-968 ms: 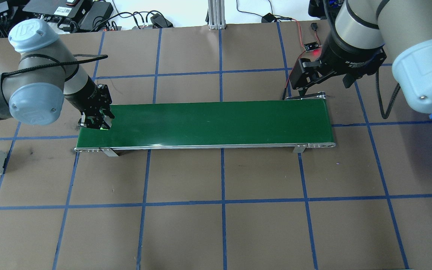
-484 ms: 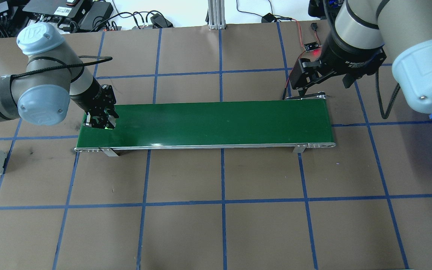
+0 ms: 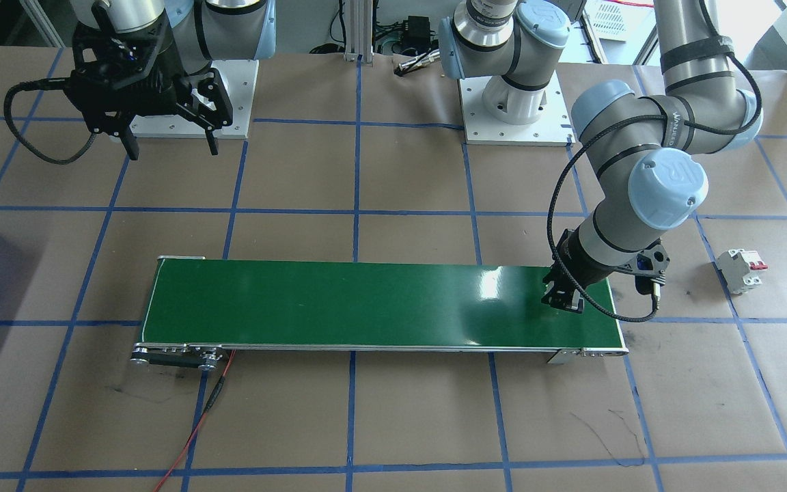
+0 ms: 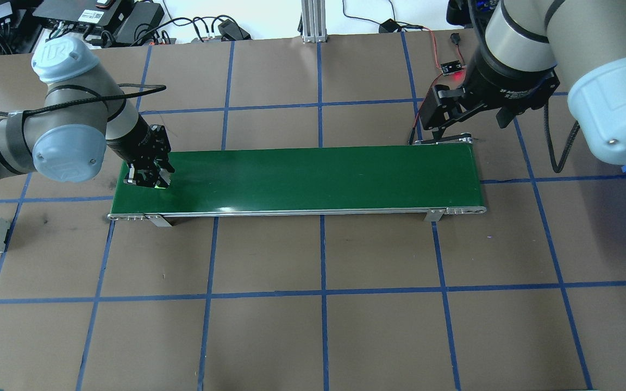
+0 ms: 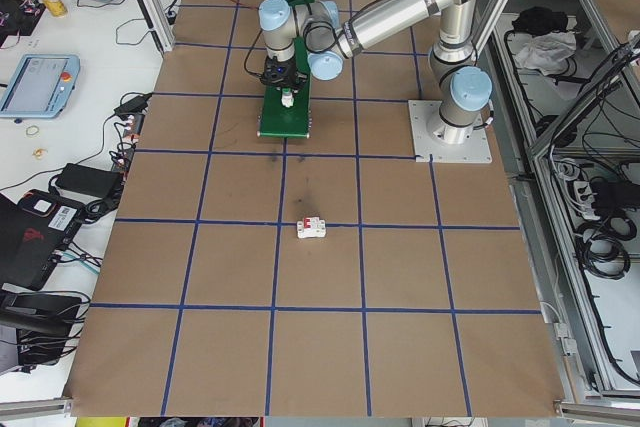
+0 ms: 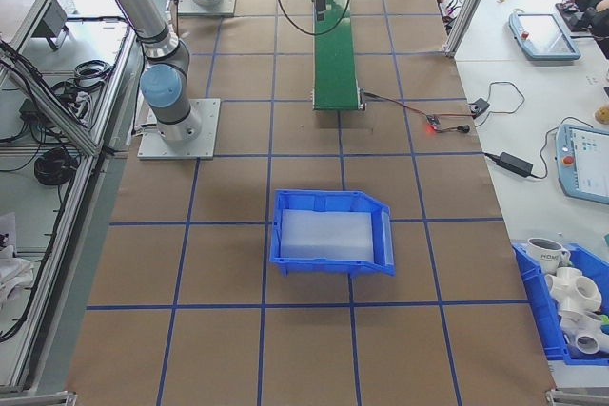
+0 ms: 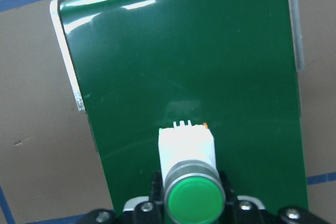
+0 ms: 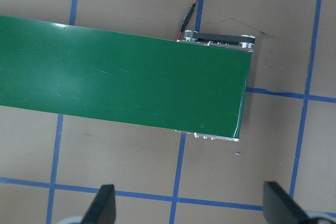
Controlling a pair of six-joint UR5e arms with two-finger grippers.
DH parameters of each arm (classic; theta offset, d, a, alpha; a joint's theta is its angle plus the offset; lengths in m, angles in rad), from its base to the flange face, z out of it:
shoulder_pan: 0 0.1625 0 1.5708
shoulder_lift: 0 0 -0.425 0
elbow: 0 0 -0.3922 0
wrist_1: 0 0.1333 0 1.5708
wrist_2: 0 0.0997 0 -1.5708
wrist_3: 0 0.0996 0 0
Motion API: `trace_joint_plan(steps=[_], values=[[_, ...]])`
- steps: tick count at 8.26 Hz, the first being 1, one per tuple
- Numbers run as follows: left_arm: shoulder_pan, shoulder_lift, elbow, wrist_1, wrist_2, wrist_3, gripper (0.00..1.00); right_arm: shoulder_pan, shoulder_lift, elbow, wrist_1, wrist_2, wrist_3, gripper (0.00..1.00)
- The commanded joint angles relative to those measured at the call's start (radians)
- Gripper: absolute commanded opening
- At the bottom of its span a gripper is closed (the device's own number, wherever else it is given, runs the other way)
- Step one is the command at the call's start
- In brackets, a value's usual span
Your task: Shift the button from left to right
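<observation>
We see the left gripper (image 4: 148, 180) bent low at mid-left of the overhead view, clamped on the button (image 7: 191, 174) over the green belt (image 4: 302, 179). Right gripper (image 3: 168, 140) hangs spread apart, upper left in the front view. Brown table (image 4: 313, 304) with a blue grid.

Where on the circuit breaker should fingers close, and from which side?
Probably from above, across the long flat white sides of the circuit breaker. It sits alone on the table, its red levers at one end, so fingers should avoid that end.
</observation>
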Motion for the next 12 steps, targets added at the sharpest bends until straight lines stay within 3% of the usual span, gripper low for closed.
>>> trace_joint_plan(steps=[1,2,4,6,8,10,12], values=[[0.0,-0.026,0.001,0.035,0.0,-0.005,0.16,0.001,0.0,0.0,0.0,-0.001,0.0,1.0],[0.0,-0.026,0.001,0.033,0.0,-0.007,0.23,0.0,0.0,0.0,0.0,-0.001,0.0,1.0],[-0.008,-0.013,0.001,0.02,0.002,-0.002,0.92,0.0,0.0,0.0,0.0,-0.001,0.0,1.0],[-0.04,0.016,0.004,0.016,0.011,-0.013,1.0,0.0,0.0,0.0,0.0,-0.001,0.0,1.0],[-0.067,0.089,0.004,0.003,0.013,-0.002,1.0,0.0,0.005,0.0,-0.002,-0.001,0.0,1.0],[-0.074,0.154,0.004,-0.051,0.019,0.242,1.0,0.0,0.035,0.002,-0.011,-0.001,0.005,1.0],[-0.074,0.238,0.008,-0.277,0.014,0.598,1.0,0.0,0.122,0.007,-0.07,0.006,0.002,1.0]])
